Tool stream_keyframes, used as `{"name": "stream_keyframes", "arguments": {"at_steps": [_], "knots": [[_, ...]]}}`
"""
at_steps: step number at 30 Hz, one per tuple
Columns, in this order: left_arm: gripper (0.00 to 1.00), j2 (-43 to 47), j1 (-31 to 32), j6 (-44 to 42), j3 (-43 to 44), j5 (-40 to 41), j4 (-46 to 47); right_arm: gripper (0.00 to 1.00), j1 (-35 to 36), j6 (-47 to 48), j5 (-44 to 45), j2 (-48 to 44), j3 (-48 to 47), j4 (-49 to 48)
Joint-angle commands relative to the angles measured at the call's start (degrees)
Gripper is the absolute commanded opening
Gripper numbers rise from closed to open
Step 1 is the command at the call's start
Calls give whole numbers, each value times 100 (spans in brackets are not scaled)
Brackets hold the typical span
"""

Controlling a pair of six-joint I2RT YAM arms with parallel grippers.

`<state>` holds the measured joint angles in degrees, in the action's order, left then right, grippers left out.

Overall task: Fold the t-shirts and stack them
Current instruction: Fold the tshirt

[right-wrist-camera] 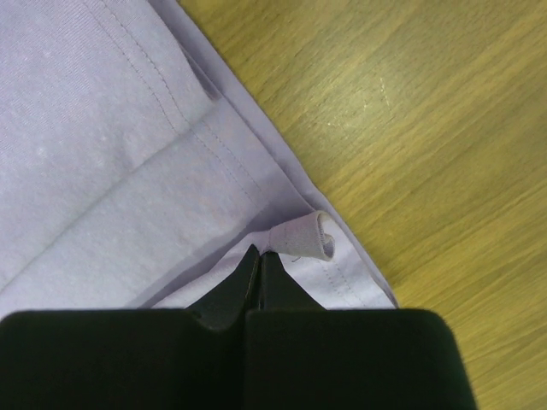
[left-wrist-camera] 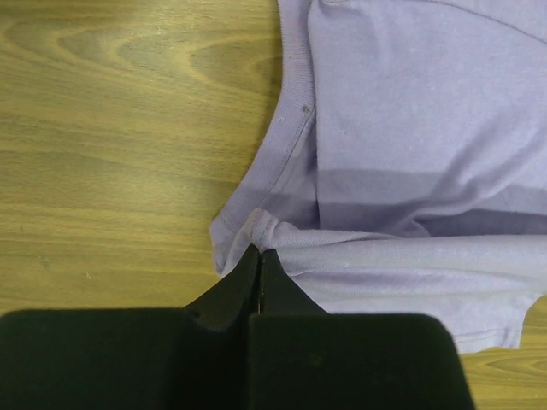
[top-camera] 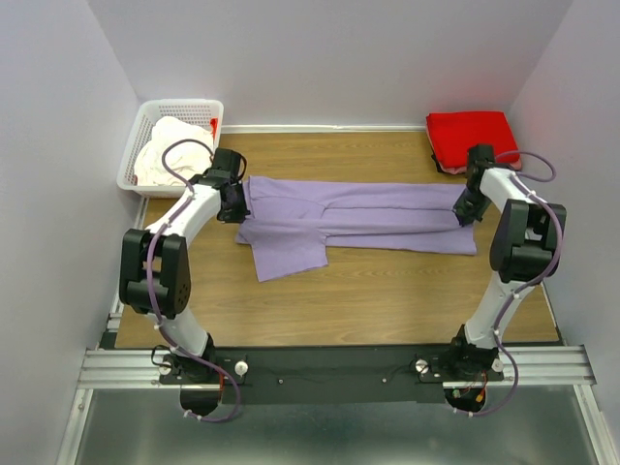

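A lavender t-shirt [top-camera: 349,218] lies stretched across the wooden table, folded lengthwise, with one sleeve flap [top-camera: 289,255] sticking out toward the front. My left gripper [top-camera: 232,205] is shut on a bunched bit of the lavender t-shirt [left-wrist-camera: 410,128] at its collar end. My right gripper [top-camera: 465,211] is shut on a pinched, curled hem corner [right-wrist-camera: 306,237] at the other end of the lavender t-shirt [right-wrist-camera: 85,154]. A red t-shirt [top-camera: 472,136] lies folded at the back right corner. A cream-white t-shirt [top-camera: 172,145] is crumpled in the basket.
A white lattice basket [top-camera: 136,155] stands at the back left corner, just behind my left arm. White walls close in the table on three sides. Bare wood [top-camera: 387,300] lies in front of the shirt.
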<state>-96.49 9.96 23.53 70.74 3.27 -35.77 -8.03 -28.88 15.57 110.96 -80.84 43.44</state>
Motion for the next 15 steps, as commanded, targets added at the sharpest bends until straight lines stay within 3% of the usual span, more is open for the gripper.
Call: {"name": "stream_keyframes", "arguments": {"at_steps": [1,8,11,14,15], "knots": [[0,-221,-73,-24,-16,473,96,2,-49,58,429,233,-134,-274],[0,-353,-82,64,-34,622,175,4,47,58,367,277,-195,-389],[6,-301,-73,99,62,745,132,13,135,102,376,260,-274,-389],[20,-125,-73,117,238,833,18,34,223,172,438,50,-283,-389],[24,-55,-73,117,265,833,0,34,249,173,438,-21,-283,-389]]}}
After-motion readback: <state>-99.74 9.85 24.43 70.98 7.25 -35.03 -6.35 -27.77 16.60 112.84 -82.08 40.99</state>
